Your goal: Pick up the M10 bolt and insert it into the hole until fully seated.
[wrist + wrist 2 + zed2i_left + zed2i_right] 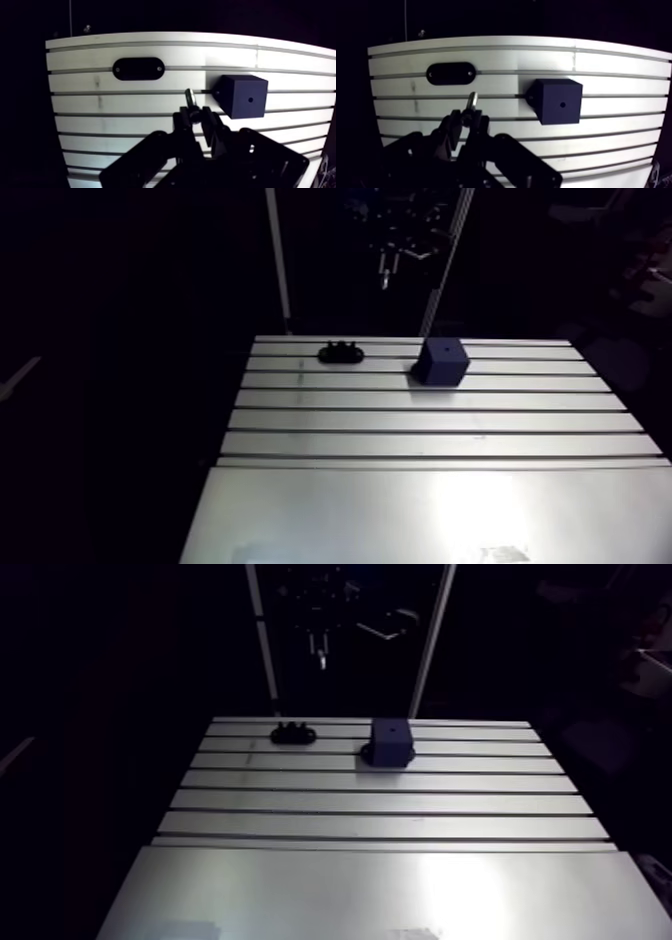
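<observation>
My gripper [198, 118] is shut on the M10 bolt [191, 101], whose metal shank sticks out ahead of the fingertips, high above the table. A dark blue block [243, 96] with a small hole [250, 99] in its top face stands on the slotted table [125, 130], ahead of the gripper and off to one side. In the arm view the gripper [385, 273] hangs small and dim above the table's far edge, and the block [441, 360] sits near that edge.
A black oval holder [138, 68] with two screws lies on the table beyond the gripper, on the other side from the block; in the arm view this holder [340, 352] is left of the block. A smooth plate [430, 513] covers the table's near part.
</observation>
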